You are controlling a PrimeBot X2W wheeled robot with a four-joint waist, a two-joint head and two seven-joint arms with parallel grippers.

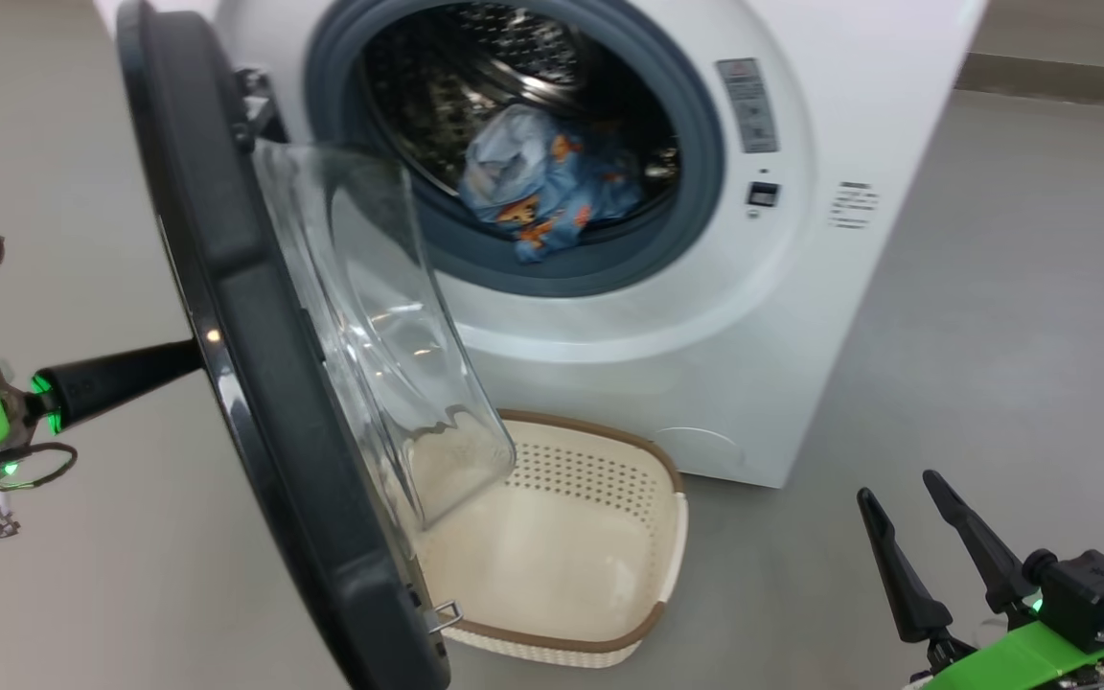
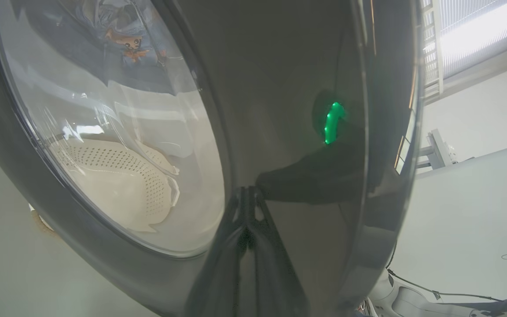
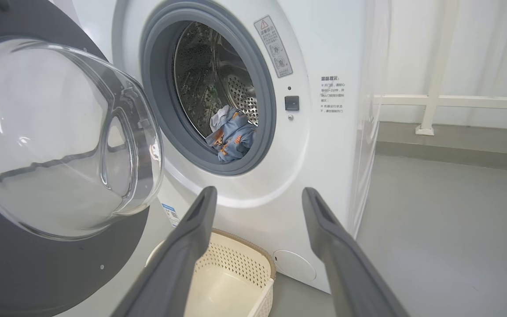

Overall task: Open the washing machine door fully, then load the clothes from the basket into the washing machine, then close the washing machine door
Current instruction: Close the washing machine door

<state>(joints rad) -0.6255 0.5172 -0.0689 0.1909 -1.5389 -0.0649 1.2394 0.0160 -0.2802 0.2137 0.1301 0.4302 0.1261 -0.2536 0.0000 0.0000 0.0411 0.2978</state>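
- Black glossy rim and clear glass make the washing machine door point(image 1: 255, 383) stiff, fairly heavy and slick. It stands about half open, edge-on in the head view, hung on its hinge point(image 1: 260, 110) at the washing machine point(image 1: 801, 316).
- Pushing flat on the outer rim looks the safest hold. The glass bowl point(image 1: 389, 364) seems more fragile and is better left alone.
- Shut tight and holding nothing, the left end effector point(image 1: 183, 356) has its tip against the door's outer rim.
- Spread wide and empty, the right end effector point(image 1: 897, 485) hangs low, well apart from the door.
- Soft and light, the clothes point(image 1: 538, 187) lie in the drum point(image 1: 475, 57). One fold appears to reach the grey gasket point(image 1: 705, 144), where it might get pinched.
- Cream plastic, the basket point(image 1: 562, 556) sits bare on the floor point(image 1: 993, 335), beneath the door's sweep.
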